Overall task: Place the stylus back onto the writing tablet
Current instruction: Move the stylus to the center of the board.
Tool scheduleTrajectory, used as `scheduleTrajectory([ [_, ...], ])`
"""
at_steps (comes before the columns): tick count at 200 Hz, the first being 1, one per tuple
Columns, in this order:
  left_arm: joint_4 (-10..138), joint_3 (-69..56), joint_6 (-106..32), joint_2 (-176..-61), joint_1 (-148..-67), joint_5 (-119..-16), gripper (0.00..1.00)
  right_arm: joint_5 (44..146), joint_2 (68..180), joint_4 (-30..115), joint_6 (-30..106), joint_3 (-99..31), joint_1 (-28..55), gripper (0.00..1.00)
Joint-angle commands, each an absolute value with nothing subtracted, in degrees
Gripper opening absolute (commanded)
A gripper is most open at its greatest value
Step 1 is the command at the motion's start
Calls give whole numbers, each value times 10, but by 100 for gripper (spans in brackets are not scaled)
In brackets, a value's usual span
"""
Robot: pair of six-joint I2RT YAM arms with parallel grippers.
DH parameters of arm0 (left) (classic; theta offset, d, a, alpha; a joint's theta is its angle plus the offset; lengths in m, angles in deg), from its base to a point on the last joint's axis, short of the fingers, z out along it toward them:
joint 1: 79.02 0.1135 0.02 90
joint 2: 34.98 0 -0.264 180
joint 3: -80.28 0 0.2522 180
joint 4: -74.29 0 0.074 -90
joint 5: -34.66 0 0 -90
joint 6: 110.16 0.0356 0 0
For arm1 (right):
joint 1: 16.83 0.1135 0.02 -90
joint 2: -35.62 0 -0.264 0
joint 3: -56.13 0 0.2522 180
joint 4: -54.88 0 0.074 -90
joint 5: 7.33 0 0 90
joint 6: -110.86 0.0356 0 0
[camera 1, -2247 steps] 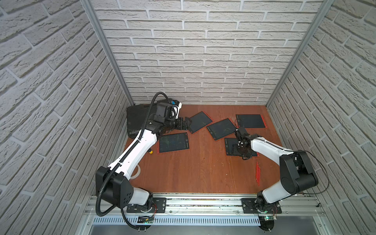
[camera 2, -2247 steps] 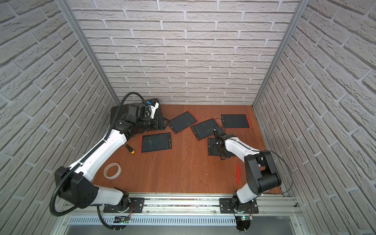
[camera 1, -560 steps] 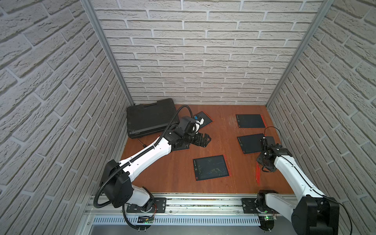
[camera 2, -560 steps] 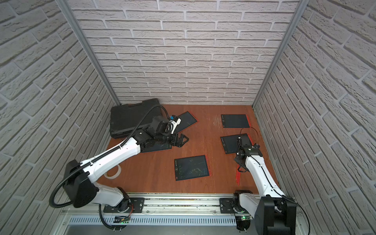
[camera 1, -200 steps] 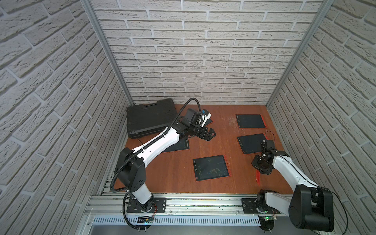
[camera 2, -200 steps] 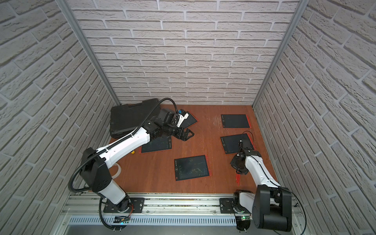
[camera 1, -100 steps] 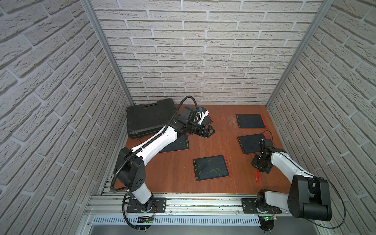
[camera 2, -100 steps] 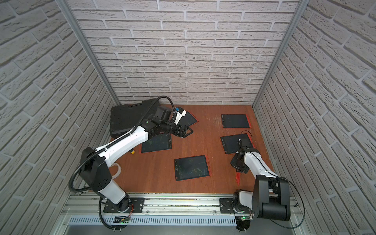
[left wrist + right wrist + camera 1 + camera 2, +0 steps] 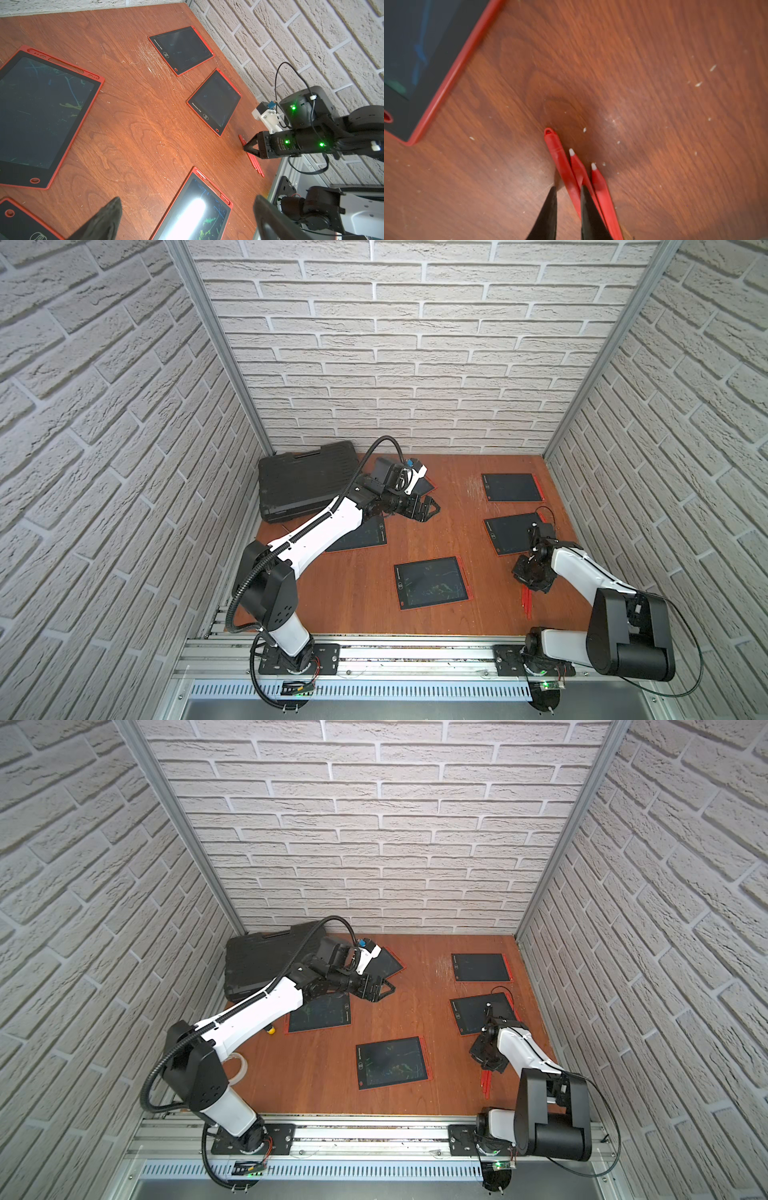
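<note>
Stylus (image 9: 560, 162) lies flat on the bench (image 9: 675, 83), just off the writing tablet's (image 9: 415, 62) corner, with two more styluses (image 9: 600, 187) alongside. My right gripper (image 9: 569, 188) sits narrowed astride it; I can't tell whether it pinches. Left gripper (image 9: 430, 510) is spread wide, well apart from that tablet.

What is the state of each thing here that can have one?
left gripper: wide open, above the table, holding nothing.
right gripper: jaws narrow, down at one stylus; grip unclear.
styluses: three, lying together on the table, none on a tablet.
writing tablets: five, flat, screens up.
black case: closed.
</note>
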State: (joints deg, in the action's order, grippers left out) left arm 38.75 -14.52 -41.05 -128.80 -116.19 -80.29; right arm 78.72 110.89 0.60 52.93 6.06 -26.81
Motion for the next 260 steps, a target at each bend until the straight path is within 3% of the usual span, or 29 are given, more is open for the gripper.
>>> scheduleTrajectory([
  [1, 412, -139, -415, -1277, -1158, -811, 98, 804, 1114, 21, 518, 60, -270, 21],
  [86, 413, -139, -418, -1275, -1158, -813, 98, 826, 1137, 35, 520, 60, -240, 17],
  [178, 411, -139, -412, -1274, -1155, -809, 98, 819, 1212, 34, 530, -20, -79, 13],
  [260, 404, -140, -403, -1271, -1155, -799, 98, 789, 1284, -3, 449, -111, 16, 13],
])
